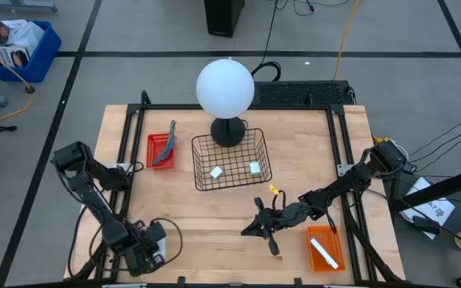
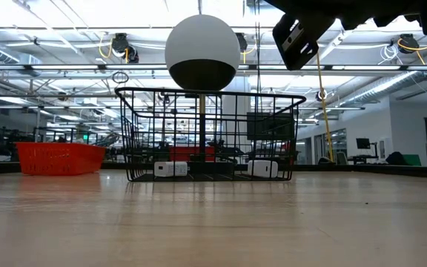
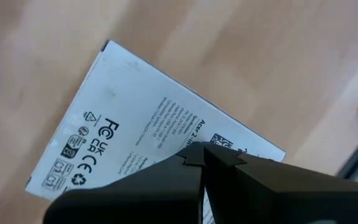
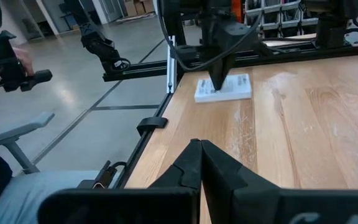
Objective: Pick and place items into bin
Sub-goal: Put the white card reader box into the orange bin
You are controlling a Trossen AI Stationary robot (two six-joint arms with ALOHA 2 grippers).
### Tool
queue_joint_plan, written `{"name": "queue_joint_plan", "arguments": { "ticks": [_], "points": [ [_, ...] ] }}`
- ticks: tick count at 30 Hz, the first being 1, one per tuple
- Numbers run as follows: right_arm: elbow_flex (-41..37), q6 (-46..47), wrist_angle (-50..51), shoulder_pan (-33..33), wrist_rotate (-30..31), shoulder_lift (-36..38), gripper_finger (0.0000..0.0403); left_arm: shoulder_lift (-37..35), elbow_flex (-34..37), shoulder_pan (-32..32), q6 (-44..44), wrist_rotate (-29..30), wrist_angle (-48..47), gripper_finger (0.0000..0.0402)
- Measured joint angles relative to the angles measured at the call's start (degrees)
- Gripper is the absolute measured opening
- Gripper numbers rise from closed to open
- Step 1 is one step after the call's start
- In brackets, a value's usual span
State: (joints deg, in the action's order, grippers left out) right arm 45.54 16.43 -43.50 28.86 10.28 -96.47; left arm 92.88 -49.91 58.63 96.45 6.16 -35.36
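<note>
A white printed card (image 3: 135, 130) lies flat on the wood near the table's near-left corner; it also shows in the right wrist view (image 4: 238, 90). My left gripper (image 3: 201, 152) is shut and points down at it (image 4: 219, 78). My right gripper (image 4: 197, 146) is shut and touches nothing. It hovers over the near middle of the table (image 1: 264, 232), in front of the black wire basket (image 1: 230, 160). Two white blocks (image 1: 216, 172) (image 1: 255, 168) lie on the basket's floor. A grey tool (image 1: 165, 148) lies in the red bin (image 1: 152, 160). My left gripper comes from above, pointing down, with its shut fingertips (image 4: 219, 84) on the printed top face of the card (image 3: 166, 134), about at its middle. The card lies flat on the table. The tips hide the exact spot, so I cannot tell if they truly touch.
The white globe lamp (image 1: 225, 88) stands on its dark base in the back of the basket. An orange bin (image 1: 314, 260) with a white item (image 1: 324, 250) sits near the near-right edge. A small yellow bit (image 1: 274, 190) is fixed to the right arm's cable. Bare wood stretches between the two grippers.
</note>
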Motion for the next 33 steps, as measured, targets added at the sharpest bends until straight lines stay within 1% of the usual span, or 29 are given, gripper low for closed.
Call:
{"name": "queue_joint_plan", "arguments": {
  "ticks": [2, 6, 12, 15, 20, 25, 28, 30, 33],
  "points": [
    [0.0, 0.0, 0.0, 0.0, 0.0, 0.0, 0.0001, 0.1, 0.1, -1.4, -1.5, 1.9, 1.2, 0.0001],
    [0.0, -0.1, 0.0, 0.0, 0.0, 0.0, 0.0001, 0.2, 0.2, -4.5, -5.4, 3.4, 3.4, 0.0001],
    [0.0, -0.2, 0.1, 0.0, 0.0, 0.0, 0.0000, 4.2, -0.1, -9.3, -11.3, 2.5, 8.2, 0.0001],
    [0.0, -0.2, 0.2, 0.0, 0.0, 0.0, 0.0000, 6.5, -0.2, -11.5, -14.6, 2.2, 13.8, 0.0001],
    [0.0, -0.2, 0.5, 0.0, 0.0, 0.0, 0.0000, 8.0, 0.0, -15.1, -20.7, 2.3, 21.7, 0.0001],
    [0.0, 0.0, 1.5, 0.0, 0.0, 0.0, 0.0000, 8.3, 0.2, -19.1, -24.4, 3.1, 23.7, 0.0001],
    [0.0, 0.4, 2.7, 0.2, 0.0, 0.0, 0.0000, 8.9, 0.2, -21.8, -25.2, 3.1, 24.7, 0.0001],
    [0.0, 0.8, 3.5, 0.4, 0.0, 0.0, 0.0000, 10.0, 0.2, -23.4, -26.6, 3.3, 27.3, 0.0001],
    [0.0, 0.9, 4.1, 0.5, 0.0, 0.0, 0.0000, 13.0, 0.1, -25.4, -29.9, 3.2, 35.1, 0.0001]
  ]
}}
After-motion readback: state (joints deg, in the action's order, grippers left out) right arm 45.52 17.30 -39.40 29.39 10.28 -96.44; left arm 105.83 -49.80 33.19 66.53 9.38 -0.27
